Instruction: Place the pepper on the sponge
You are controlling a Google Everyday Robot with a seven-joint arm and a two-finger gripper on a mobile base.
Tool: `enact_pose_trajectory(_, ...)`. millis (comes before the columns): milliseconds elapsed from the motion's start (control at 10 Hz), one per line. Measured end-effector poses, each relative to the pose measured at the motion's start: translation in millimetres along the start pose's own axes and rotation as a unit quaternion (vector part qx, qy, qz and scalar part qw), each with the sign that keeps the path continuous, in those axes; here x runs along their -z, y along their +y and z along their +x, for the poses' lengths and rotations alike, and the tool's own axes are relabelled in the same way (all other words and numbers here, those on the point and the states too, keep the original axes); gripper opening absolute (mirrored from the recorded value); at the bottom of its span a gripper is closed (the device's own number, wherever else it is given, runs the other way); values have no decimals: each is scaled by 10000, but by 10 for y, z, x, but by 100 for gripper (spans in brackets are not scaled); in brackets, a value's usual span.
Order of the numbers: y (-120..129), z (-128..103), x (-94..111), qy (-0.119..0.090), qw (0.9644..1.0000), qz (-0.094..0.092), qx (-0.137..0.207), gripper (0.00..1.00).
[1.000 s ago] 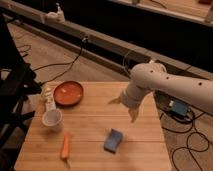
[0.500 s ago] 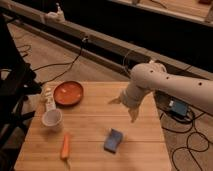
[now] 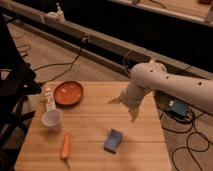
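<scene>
The slim orange pepper (image 3: pixel 65 146) lies on the wooden table (image 3: pixel 95 125) near its front left edge, its thin stem pointing toward the front. A blue sponge (image 3: pixel 114 140) rests flat near the front middle, about a hand's width to the right of the pepper. My gripper (image 3: pixel 123 109) hangs over the table's right-middle part, above and behind the sponge, at the end of the white arm (image 3: pixel 165 85). Its two fingers are spread open and hold nothing.
A round orange-red plate (image 3: pixel 68 92) sits at the back left of the table. A white cup (image 3: pixel 52 120) stands in front of it, beside a small pale bottle-like object (image 3: pixel 48 100). Cables and a blue box (image 3: pixel 177 107) lie on the floor to the right.
</scene>
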Motion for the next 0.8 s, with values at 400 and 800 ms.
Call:
enact_pose_trajectory(400,-423,-275,-325,-130,9895,-431,1374,80)
enact_pose_trajectory(800,-945,-1134,-816,-279,9658,-469,2536,80)
